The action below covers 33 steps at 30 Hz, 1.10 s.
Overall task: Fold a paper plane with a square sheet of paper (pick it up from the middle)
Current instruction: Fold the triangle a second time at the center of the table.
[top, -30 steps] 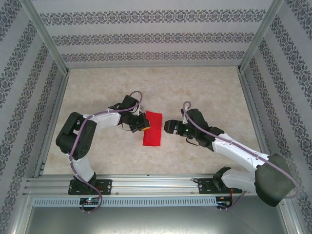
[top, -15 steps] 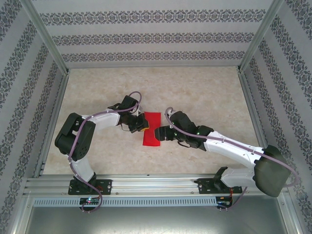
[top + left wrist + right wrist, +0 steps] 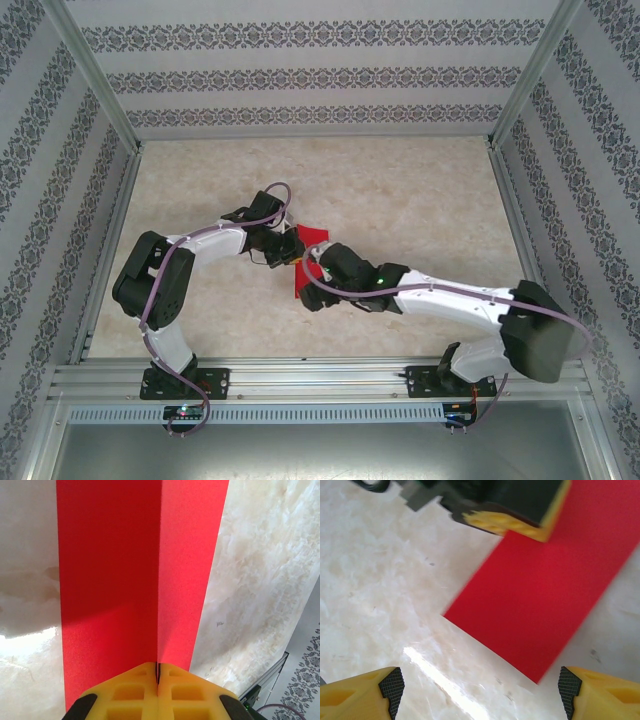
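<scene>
Two arms meet mid-table: on the left, the left gripper (image 3: 289, 250) is clenched on the square sheet of paper (image 3: 314, 237), now a narrow red strip, gripping its left side about midway along. The strip's long axis runs near to far, leaning slightly right at the far end, and a crease runs straight out from the pinch. On the right, the right gripper (image 3: 480, 687) hovers over the strip's near corner, jaws spread and empty, with bare table (image 3: 400, 190) beyond every edge.
</scene>
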Each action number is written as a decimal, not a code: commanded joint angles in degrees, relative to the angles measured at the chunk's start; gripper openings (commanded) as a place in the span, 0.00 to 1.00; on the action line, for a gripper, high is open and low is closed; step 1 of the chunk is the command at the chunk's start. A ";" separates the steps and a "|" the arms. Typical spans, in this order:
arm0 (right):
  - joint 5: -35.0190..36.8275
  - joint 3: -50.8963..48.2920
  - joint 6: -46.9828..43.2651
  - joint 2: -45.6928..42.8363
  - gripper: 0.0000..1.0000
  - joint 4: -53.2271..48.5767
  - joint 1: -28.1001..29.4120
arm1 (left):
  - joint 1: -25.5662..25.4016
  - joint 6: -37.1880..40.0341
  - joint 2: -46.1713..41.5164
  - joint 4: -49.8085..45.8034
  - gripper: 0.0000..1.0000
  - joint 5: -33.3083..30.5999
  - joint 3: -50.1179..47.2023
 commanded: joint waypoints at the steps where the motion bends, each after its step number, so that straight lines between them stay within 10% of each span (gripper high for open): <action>1: 3.82 4.07 -2.35 3.69 0.83 -0.42 2.05 | 0.07 1.06 -0.53 -1.97 0.06 0.88 0.58; 19: 14.61 11.94 -3.40 14.01 0.72 -6.50 5.31 | 0.07 0.85 -1.23 -0.82 0.10 2.24 -0.04; 33: 16.50 11.37 -3.30 13.76 0.24 -5.79 6.28 | -0.03 0.69 -2.27 -0.95 0.10 1.84 -0.64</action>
